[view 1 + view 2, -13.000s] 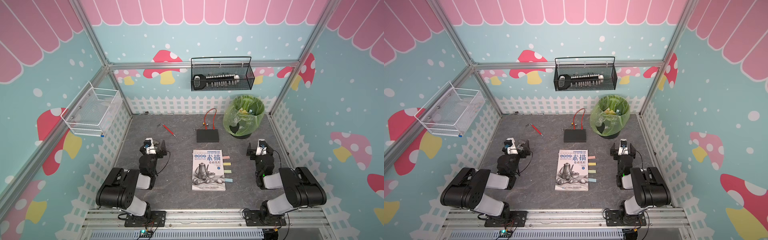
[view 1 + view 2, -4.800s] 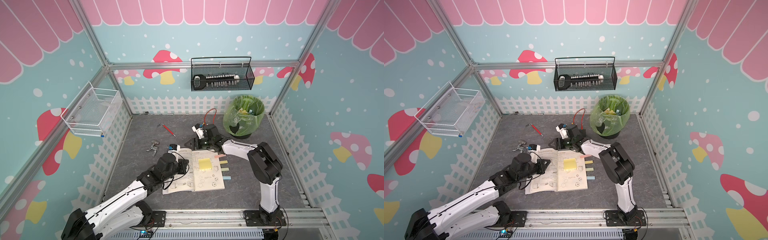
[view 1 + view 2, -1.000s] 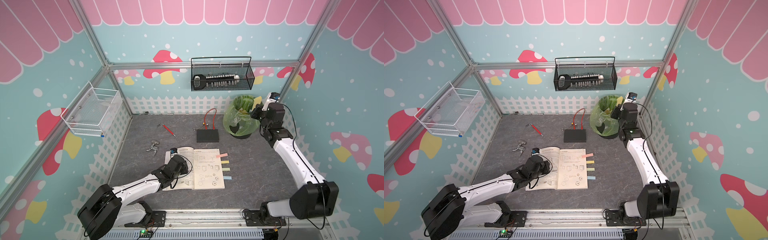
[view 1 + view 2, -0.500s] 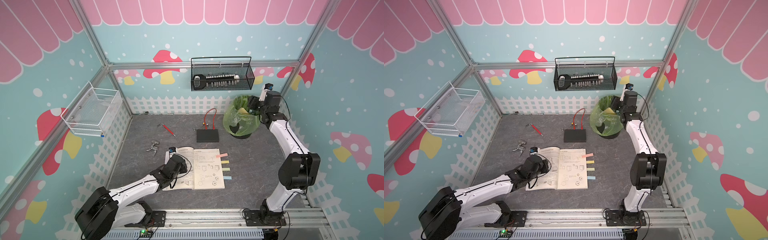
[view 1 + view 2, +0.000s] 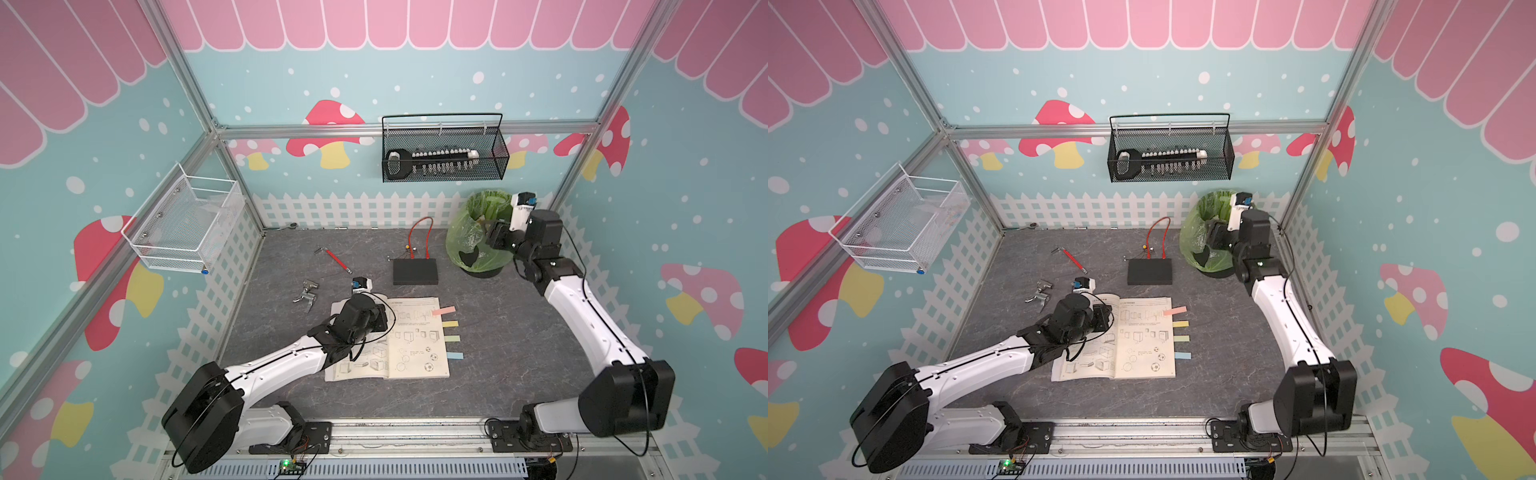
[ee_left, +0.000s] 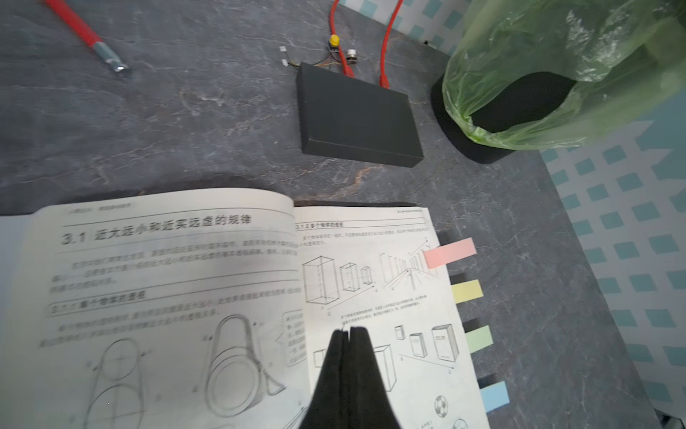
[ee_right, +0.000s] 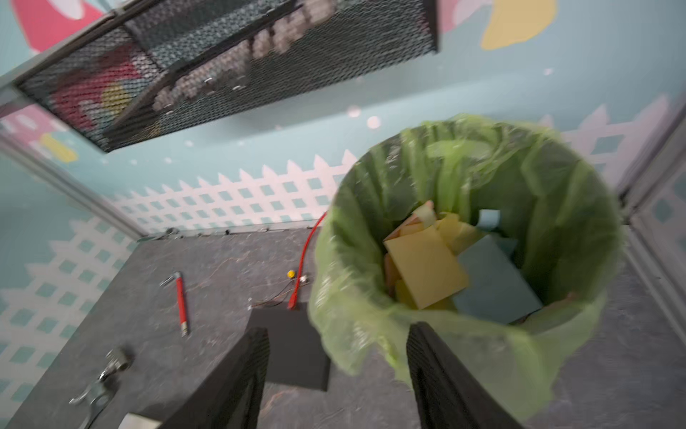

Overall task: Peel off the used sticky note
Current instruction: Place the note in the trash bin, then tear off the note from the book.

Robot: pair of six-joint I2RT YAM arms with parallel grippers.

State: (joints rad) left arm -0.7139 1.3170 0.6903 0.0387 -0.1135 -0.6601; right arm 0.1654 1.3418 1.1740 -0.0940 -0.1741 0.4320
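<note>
Sticky note (image 7: 427, 271) lies in the bin (image 7: 356, 237) — clear of parted right fingers (image 7: 237, 379)

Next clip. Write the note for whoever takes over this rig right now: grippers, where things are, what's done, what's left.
Left gripper: shut, empty, tips over the open book near its spine.
Right gripper: open, empty, up by the green-lined bin.
Yellow sticky note: on top of the papers inside the bin; none shows on the open pages. Four coloured tabs stick out of the book's edge.
Done: peel and discard, apparently.
Left: probably peeling and binning the tabs too, then retracting both arms.
</note>
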